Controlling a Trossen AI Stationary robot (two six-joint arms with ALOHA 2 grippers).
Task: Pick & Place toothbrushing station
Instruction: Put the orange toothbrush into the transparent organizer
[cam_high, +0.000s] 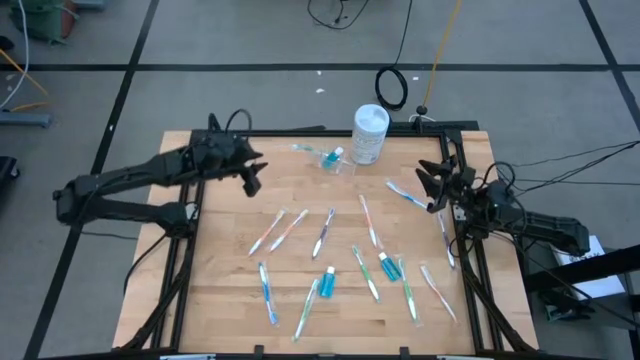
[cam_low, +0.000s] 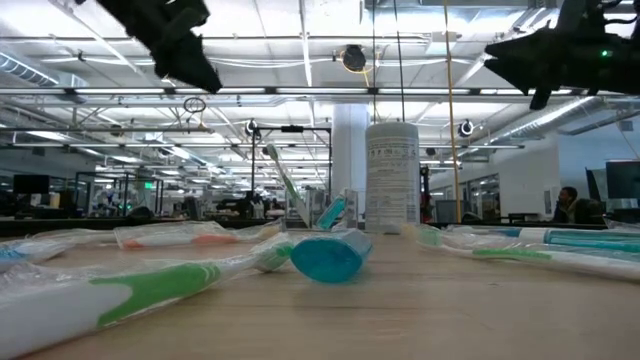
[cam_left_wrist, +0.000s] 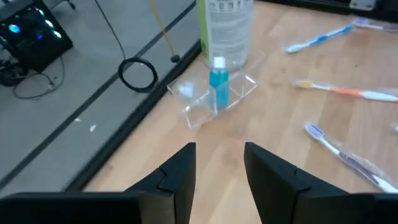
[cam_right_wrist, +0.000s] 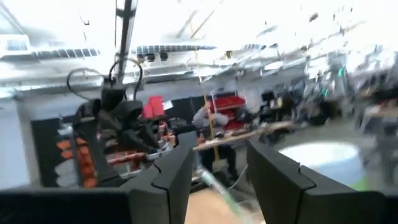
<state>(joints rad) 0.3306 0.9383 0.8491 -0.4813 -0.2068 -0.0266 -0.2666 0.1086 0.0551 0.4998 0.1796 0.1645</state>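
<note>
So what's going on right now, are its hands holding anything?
Left hand open, empty, above table's far left. Right hand open, empty, at right edge. Clear cup holds one blue tube, by white canister. Toothbrushes scattered; nothing blocking.

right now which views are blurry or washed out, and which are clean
Right wrist view: motion-smeared, ceiling lights blown out, only the fingers crisp. Low view: nearest toothbrush soft, bright ceiling glare. Left wrist view: clear cup slightly soft. High view: evenly lit, sharp.

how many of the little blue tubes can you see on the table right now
3: one blue tube stands in the clear plastic cup beside the white canister; two lie among the toothbrushes nearer the front, and. None looks hidden.
</note>
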